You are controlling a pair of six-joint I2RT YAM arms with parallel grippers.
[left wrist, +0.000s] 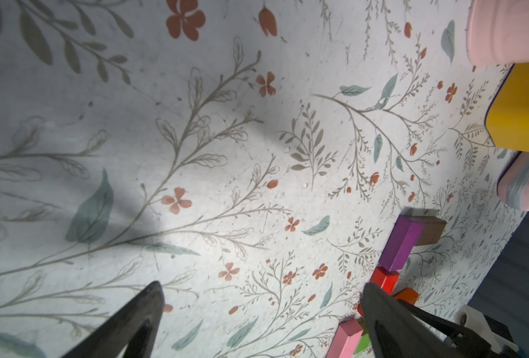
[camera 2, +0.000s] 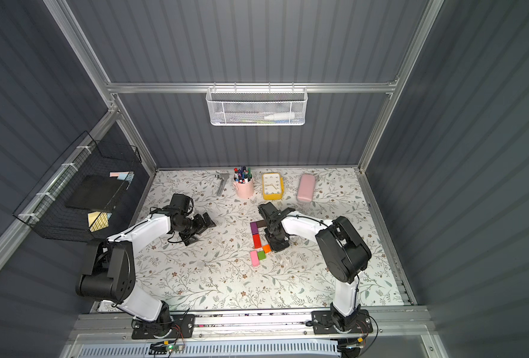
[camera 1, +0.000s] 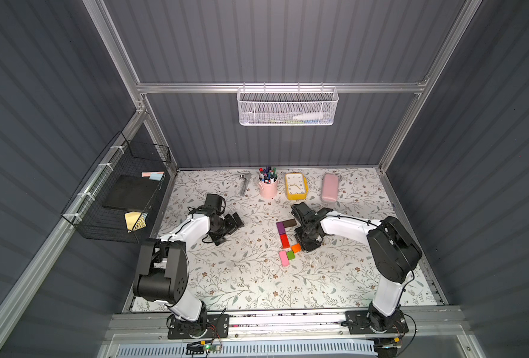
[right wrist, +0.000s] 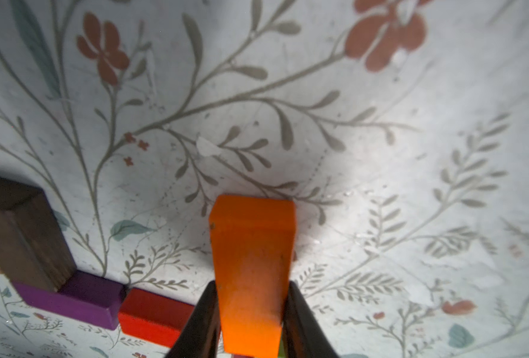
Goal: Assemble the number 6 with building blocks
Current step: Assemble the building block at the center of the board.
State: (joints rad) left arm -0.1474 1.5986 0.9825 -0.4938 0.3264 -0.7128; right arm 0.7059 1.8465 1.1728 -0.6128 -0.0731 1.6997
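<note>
The right claw (right wrist: 250, 289) is clamped on the long sides of the orange block (right wrist: 252, 245), just beside the other blocks. Whether the orange block touches the tabletop (camera 1: 241, 279) I cannot tell. The brown block (camera 1: 289, 223) meets the far end of the purple block (camera 1: 280, 227) in a corner. The red block (camera 1: 284, 240) follows in line, then the pink block (camera 1: 283, 258) with the green cube (camera 1: 290, 255) against its side. In both top views the orange block's visible end shows between red and green. The left claw (left wrist: 263, 286) hangs wide, holding nothing, over the tabletop, well apart from the blocks.
</note>
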